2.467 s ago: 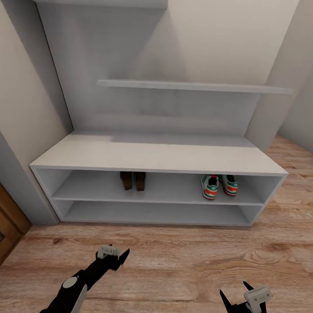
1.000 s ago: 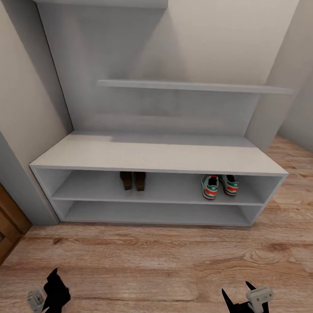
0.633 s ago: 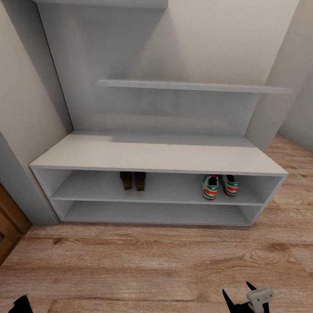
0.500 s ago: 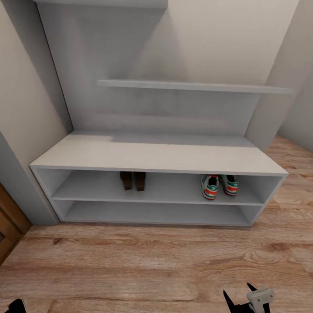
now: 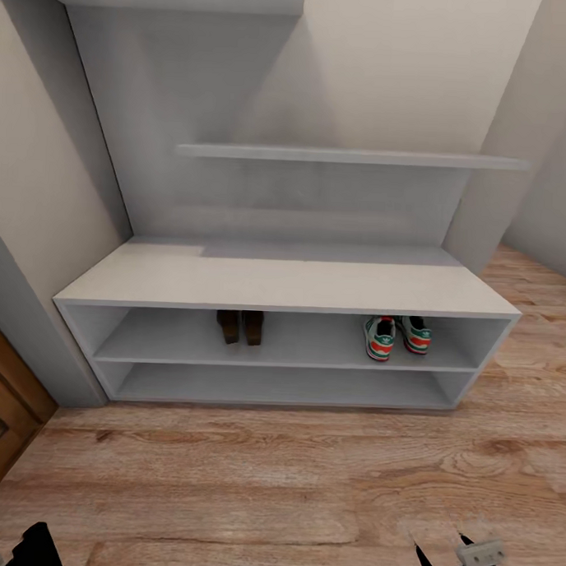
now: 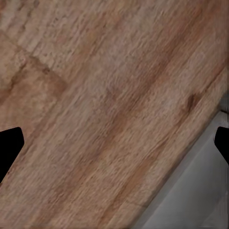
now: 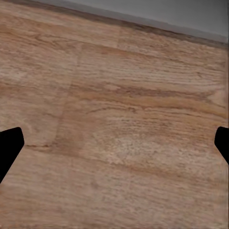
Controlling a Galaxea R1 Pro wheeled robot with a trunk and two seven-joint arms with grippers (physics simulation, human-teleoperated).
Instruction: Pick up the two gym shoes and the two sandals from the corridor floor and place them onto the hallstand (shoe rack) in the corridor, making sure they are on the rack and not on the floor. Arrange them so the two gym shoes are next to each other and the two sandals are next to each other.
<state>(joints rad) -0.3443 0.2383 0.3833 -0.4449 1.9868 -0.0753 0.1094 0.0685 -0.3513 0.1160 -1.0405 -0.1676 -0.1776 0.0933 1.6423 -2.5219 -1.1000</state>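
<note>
Head view faces the hallstand (image 5: 283,285); both wrist views look closely at corridor floor (image 5: 291,481).

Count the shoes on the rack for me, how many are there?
4. Two gym shoes sit side by side toward the right of the hallstand's upper shelf. Two sandals sit together near its middle. The lower shelf looks bare.
</note>
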